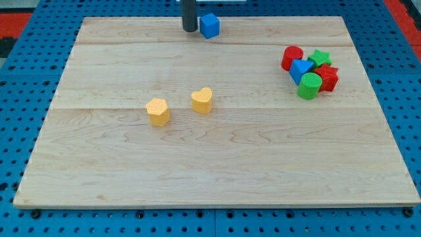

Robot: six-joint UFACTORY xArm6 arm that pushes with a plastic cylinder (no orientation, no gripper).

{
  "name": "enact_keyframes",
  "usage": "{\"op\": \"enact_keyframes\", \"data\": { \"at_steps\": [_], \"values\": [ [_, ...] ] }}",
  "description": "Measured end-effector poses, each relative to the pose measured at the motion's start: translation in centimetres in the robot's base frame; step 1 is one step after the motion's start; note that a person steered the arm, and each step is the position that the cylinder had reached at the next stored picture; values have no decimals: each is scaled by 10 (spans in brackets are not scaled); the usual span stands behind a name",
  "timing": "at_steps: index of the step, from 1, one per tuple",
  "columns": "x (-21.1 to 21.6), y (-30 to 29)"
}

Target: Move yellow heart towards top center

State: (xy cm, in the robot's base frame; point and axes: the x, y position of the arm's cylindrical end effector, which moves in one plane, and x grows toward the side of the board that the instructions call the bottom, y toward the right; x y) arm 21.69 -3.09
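The yellow heart point(202, 101) lies on the wooden board point(217, 164), a little left of the middle. A second yellow block point(158, 111), roughly hexagonal, lies to its left and slightly lower. My tip point(189, 29) is at the view's top, left of centre, far behind the yellow heart and apart from it. A blue cube point(209, 26) sits right next to the tip on its right side; I cannot tell whether they touch.
A cluster at the view's upper right holds a red cylinder point(292, 57), a green star point(320, 58), a blue block point(301, 68), a red block point(327, 78) and a green cylinder point(309, 86). Blue pegboard point(20, 99) surrounds the board.
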Motion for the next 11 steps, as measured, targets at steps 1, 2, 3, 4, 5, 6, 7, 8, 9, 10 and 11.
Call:
{"op": "enact_keyframes", "data": {
  "at_steps": [1, 2, 3, 4, 5, 6, 7, 8, 9, 10, 11],
  "values": [
    [-5, 37],
    [-5, 19],
    [46, -32],
    [120, 32],
    [175, 92],
    [250, 104],
    [287, 62],
    [269, 12],
    [226, 12],
    [182, 26],
    [142, 26]
  ]
}}
